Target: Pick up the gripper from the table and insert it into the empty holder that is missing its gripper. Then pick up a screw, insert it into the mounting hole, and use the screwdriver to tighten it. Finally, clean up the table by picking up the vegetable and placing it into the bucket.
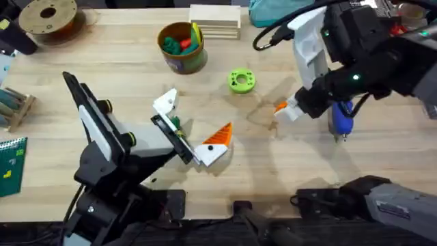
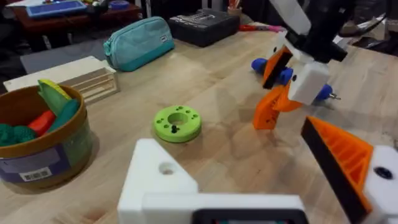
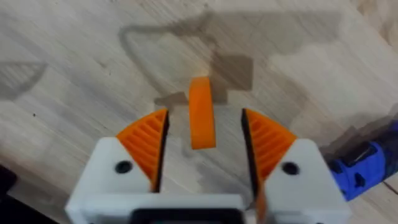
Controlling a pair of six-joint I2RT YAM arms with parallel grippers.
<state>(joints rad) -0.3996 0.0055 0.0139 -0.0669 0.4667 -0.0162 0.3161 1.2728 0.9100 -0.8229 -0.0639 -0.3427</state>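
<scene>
Orange tip (image 3: 201,112) stands on edge on the bare tabletop (image 1: 382,157), right of centre. My right gripper (image 1: 287,109) hangs over it, open, one ribbed pad on either side of the tip. In the right wrist view I see a gap on each side, so it has hold of nothing.

Just right of that gripper lies the blue screwdriver (image 1: 341,117), close beside the wrist. The green disc (image 1: 241,80) sits a little to the far left of the tip, apart from it, with open wood between.

My left gripper (image 1: 194,119) sits at mid-table, left of the tip, spread wide and empty. Its far finger is the bare white holder (image 1: 166,104). Its near finger (image 1: 217,140) carries an orange pad that points toward the right arm. Nothing lies between the two grippers.

The bucket (image 1: 181,48) stands farther back, left of the disc and well apart from both grippers. It holds red and green toys plus a yellow-green piece leaning on the rim. Beyond it, at the far edge, I see a stack of wooden blocks (image 1: 215,20), with a teal pouch (image 2: 140,40) to its right. A spool (image 1: 48,17) sits at the far left corner.
</scene>
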